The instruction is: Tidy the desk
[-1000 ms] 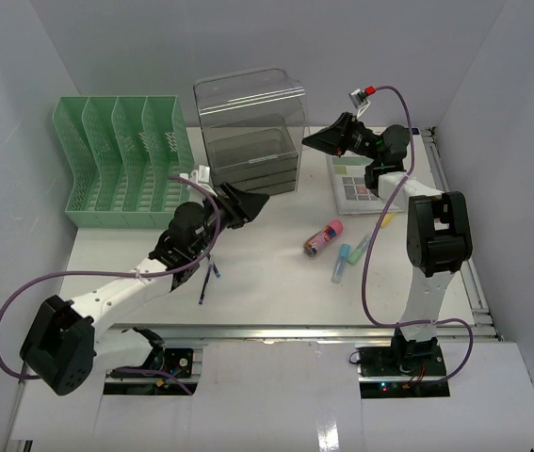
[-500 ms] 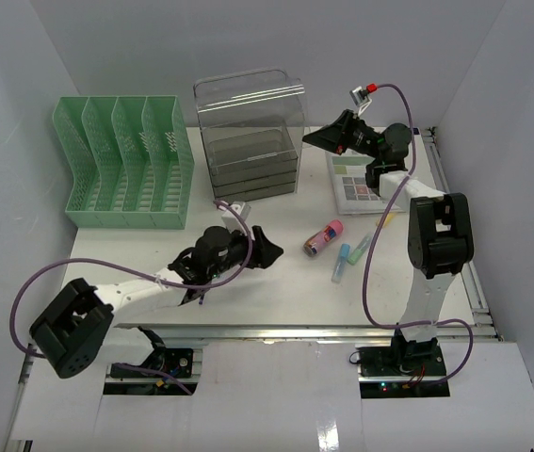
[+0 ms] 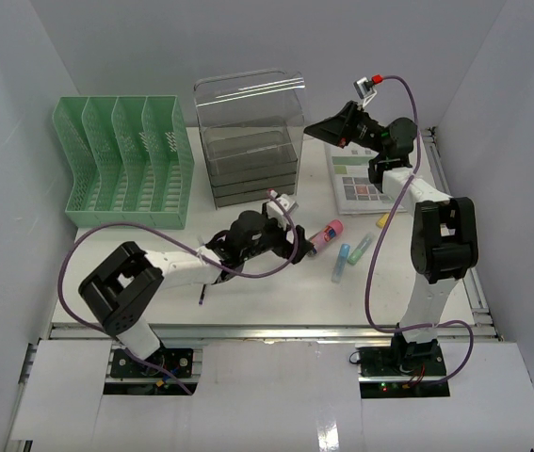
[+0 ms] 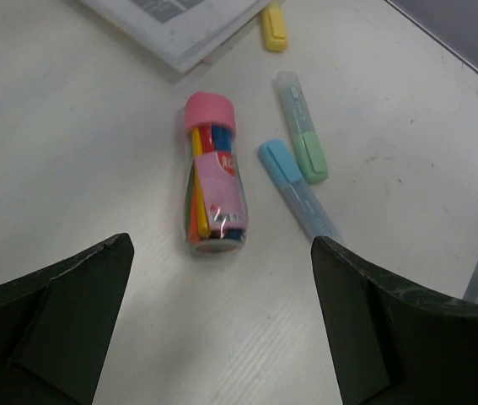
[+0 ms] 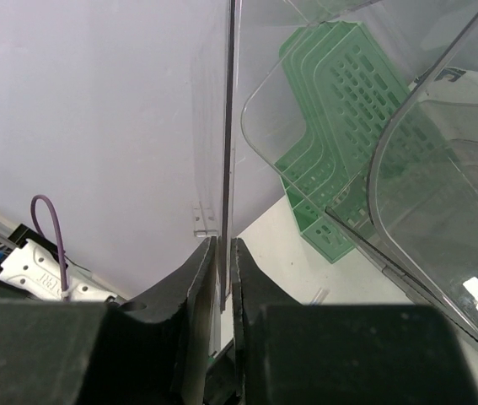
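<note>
Jaws: my left jaws released, spread wide low over the surface (image 3: 276, 294), pink-capped marker tube (image 4: 214, 181) lying ahead | my right jaws clenched on thin wall of the clear drawer unit (image 3: 248, 151), far centre | surface underlies everything, rail (image 3: 276, 330) at near edge

Left gripper (image 3: 297, 247) low, jaws wide, right gripper (image 3: 315, 129) raised, jaws nearly together

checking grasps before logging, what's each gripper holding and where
Left gripper holds nothing, open above the marker tube. Right gripper pinches the edge of the clear panel.
</note>
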Available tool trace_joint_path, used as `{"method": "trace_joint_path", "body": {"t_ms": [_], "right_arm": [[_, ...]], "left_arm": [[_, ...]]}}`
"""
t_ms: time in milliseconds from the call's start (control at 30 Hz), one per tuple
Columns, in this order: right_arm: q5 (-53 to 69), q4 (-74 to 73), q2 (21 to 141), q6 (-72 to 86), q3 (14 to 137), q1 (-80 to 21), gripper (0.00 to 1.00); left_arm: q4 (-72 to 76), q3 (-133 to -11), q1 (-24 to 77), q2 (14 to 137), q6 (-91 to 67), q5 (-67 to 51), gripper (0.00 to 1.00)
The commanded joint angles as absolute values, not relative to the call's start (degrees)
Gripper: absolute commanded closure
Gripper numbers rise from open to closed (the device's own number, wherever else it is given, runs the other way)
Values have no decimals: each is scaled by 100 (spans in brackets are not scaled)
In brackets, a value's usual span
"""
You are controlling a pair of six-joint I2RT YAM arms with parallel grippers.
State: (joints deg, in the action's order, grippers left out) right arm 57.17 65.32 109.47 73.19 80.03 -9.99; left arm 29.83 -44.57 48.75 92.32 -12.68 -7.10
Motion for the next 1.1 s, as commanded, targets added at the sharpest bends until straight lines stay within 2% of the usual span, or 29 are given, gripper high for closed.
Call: {"method": "trace_joint_path", "body": {"t_ms": [0,300,500,667,800,833,900,933,1000,1067], "right_arm": [[5613,6750,10664,7339,8221,-923,84],[5634,6741,10608,7347,8131,-905,84],[5634,6770,10594,7368,8083,-905,84],[5626,6812,10566,7400,8017,-905,84],[5616,6812,10527,7398,7969,-905,84],[5615,6812,10518,7392,7960,-905,84],[5607,6812,10496,7392,7939,-905,84],[5607,6812,10492,7389,7930,-905,84],[5607,6812,10485,7383,7911,-905,84],[5613,6812,10474,7383,7904,-899,84]], "left_arm": [[2481,-5621,4942,9955,-140,-1128,2],[1264,-7292,5130,11266,298,-734,3],[636,-7661,5329,11686,433,-282,8],[69,-8122,5404,12030,373,193,21],[-171,-8362,5469,12132,416,470,42],[-184,-8393,5476,12116,397,512,50],[-137,-8366,5476,12005,245,605,75],[-28,-8238,5476,11893,123,691,82],[250,-7891,5476,11642,-136,910,92],[833,-7405,5470,11094,-603,1127,97]]}}
